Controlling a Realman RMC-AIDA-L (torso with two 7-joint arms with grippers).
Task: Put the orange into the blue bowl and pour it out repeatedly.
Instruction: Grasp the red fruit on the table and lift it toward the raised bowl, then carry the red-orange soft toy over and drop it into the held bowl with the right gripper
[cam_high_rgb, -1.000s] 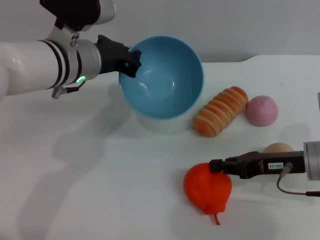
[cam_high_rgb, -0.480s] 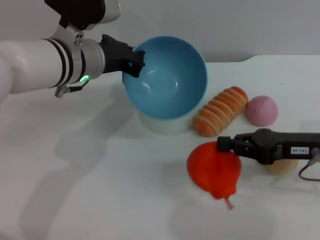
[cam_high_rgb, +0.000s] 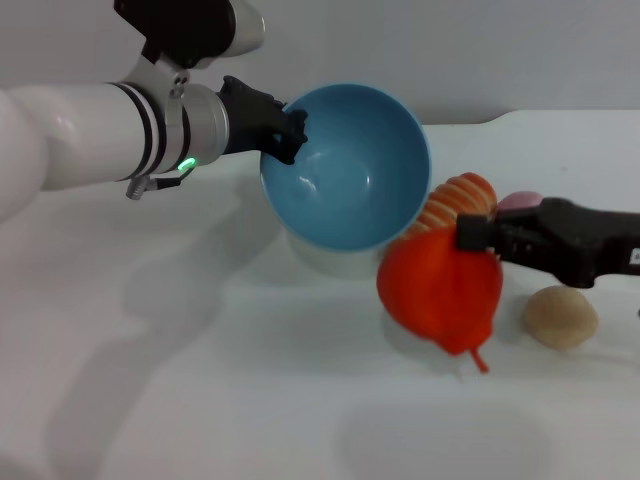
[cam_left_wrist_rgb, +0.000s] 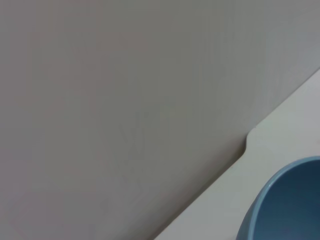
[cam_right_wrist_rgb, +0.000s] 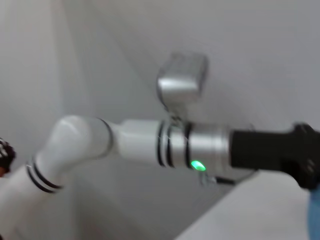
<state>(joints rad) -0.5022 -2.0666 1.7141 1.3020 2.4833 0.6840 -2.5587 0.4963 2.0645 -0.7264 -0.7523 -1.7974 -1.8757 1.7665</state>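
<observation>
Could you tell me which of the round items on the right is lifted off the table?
The orange, held by the right gripper above its shadow; the tan ball rests on the table.

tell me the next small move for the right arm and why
Probably carry the orange a little further left and up, over the blue bowl's mouth. The right hand holds it just beside and below the rim, while the left hand grips the tilted bowl's far edge.

The red-orange orange (cam_high_rgb: 440, 290) hangs, apparently off the table, just beside the tilted light-blue bowl (cam_high_rgb: 350, 165), its stem pointing down.
</observation>
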